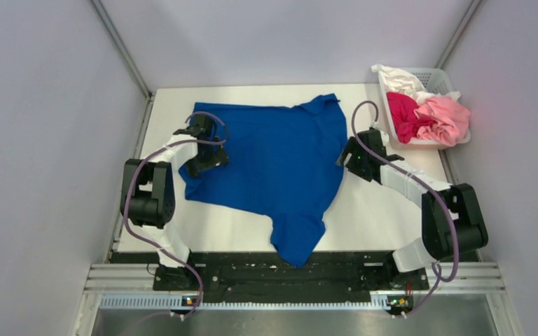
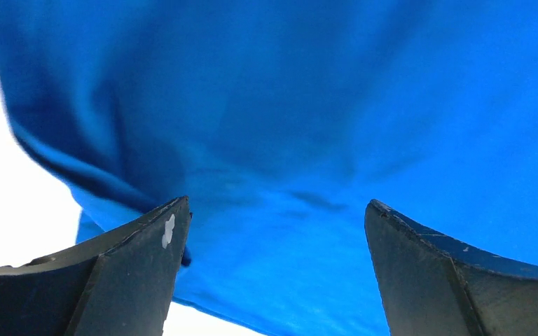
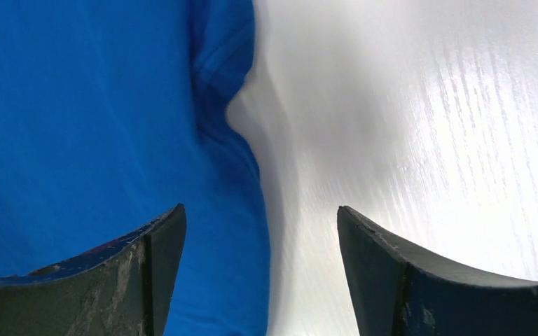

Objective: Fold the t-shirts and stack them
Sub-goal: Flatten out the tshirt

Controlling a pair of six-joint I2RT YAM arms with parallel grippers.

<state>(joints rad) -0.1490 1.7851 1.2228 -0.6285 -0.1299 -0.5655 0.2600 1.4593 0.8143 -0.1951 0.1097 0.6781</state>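
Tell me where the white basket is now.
In the top view, the white basket sits at the far right corner of the table, right of the blue t-shirt.

I'd call this a robotics lab test cell, not a home or shop. Plain pale grey partition walls (image 1: 35, 105) box in a white wood-grain tabletop (image 1: 385, 210) on three sides, joined by a bare metal corner post (image 1: 121, 49) at each far corner. A black-and-white left robot arm (image 1: 150, 196) and its twin, the right robot arm (image 1: 448, 220), are bolted side by side at a ribbed aluminium rail (image 1: 122, 278) along the near edge, thin purple cables (image 1: 354, 119) looping off them.
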